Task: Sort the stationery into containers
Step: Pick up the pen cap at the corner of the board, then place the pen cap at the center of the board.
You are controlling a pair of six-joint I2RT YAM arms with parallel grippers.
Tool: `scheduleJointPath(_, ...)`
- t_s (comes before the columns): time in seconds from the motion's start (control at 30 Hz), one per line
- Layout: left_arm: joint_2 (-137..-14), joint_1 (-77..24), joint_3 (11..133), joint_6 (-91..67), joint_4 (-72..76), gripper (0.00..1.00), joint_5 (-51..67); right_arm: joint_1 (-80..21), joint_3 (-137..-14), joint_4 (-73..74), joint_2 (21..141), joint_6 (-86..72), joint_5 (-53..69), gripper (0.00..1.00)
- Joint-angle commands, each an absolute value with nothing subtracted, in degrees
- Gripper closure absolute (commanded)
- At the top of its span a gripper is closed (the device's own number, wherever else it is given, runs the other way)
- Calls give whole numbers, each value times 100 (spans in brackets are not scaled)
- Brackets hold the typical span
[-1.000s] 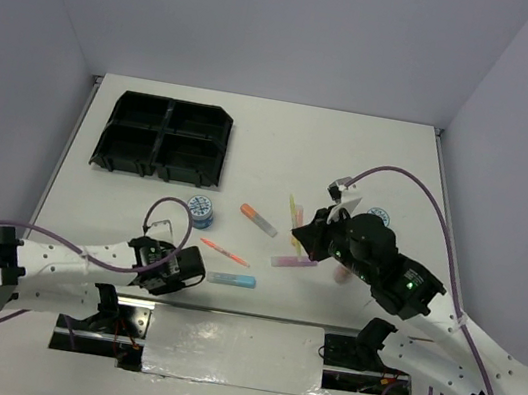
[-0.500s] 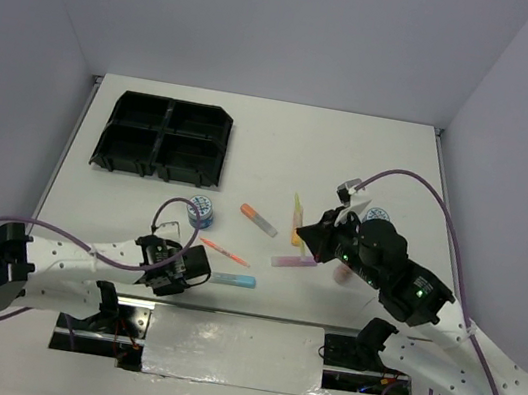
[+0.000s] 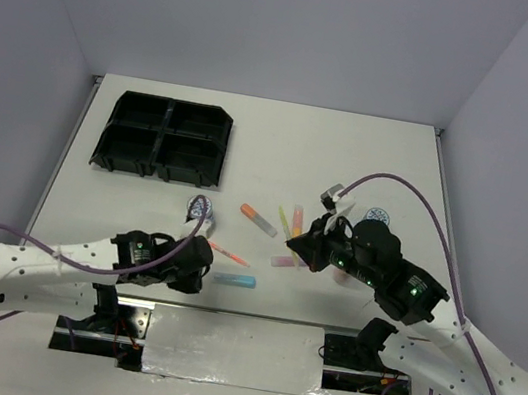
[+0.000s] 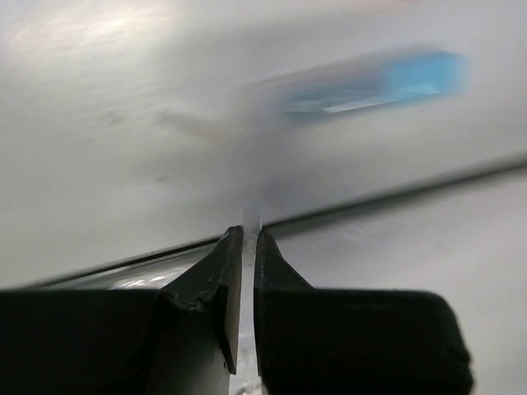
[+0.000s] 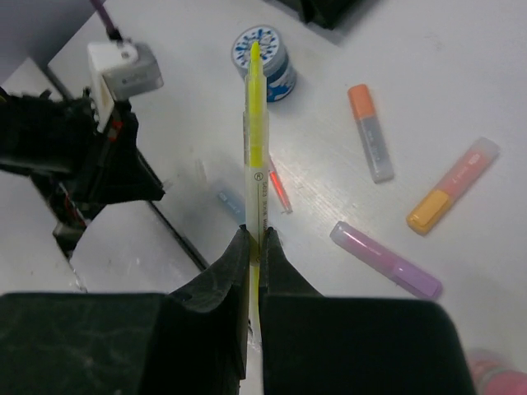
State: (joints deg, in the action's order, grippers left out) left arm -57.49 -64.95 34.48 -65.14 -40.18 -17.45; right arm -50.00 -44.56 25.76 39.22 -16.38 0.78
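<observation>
The right gripper pinched a yellow pen at mid-scene. The left gripper had its jaws almost together just left of the blue highlighter; whether they gripped anything was unclear. The black tray lay far left.

- White table.
- Black plastic four-compartment tray near its far left corner.
- Toward the near edge: blue-white lidded jar, orange highlighter, thin pink pen, blue highlighter, purple highlighter.
</observation>
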Motion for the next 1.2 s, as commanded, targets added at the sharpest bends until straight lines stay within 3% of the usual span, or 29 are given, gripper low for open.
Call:
scheduleJointPath(0.0, -5423, -6609, 4418, -4011, -3138, 100, -480, -5036, -4430, 2189, 4034, -1004, 1368, 100)
scheduleJointPath(0.1, -5213, -6636, 4587, -3008, -2770, 100, 323, -5027, -4377, 1890, 3973, -844, 2387, 100)
scheduleJointPath(0.17, -5019, -6627, 4719, -2753, -2768, 100, 326, -5036, -4420, 1854, 3920, -949, 2094, 100)
scheduleJointPath(0.23, -4948, -6627, 5044, -2725, -3066, 100, 28, -5019, -4491, 1994, 3920, -1186, 997, 100)
scheduleJointPath(0.37, -5579, -6575, 5790, -3363, -4751, 100, -2830, -5027, -4894, 2644, 4051, -1660, -656, 100)
scheduleJointPath(0.43, -6221, -6268, 6125, -3751, -5542, 100, -3312, -5036, -5009, 2812, 4034, -1968, -1193, 100)
scheduleJointPath(0.57, -6627, -5740, 5986, -4077, -5249, 100, -3060, -5019, -5176, 3006, 3780, -2355, -2256, 100)
scheduleJointPath(0.73, -7039, -4975, 6029, -4719, -4572, 100, -2321, -5019, -5300, 3164, 3551, -2523, -2733, 100)
scheduleJointPath(1.17, -10289, -4379, 8813, -4017, -4035, 100, -1539, -5010, -5370, 3515, 2901, -2566, -3129, 100)
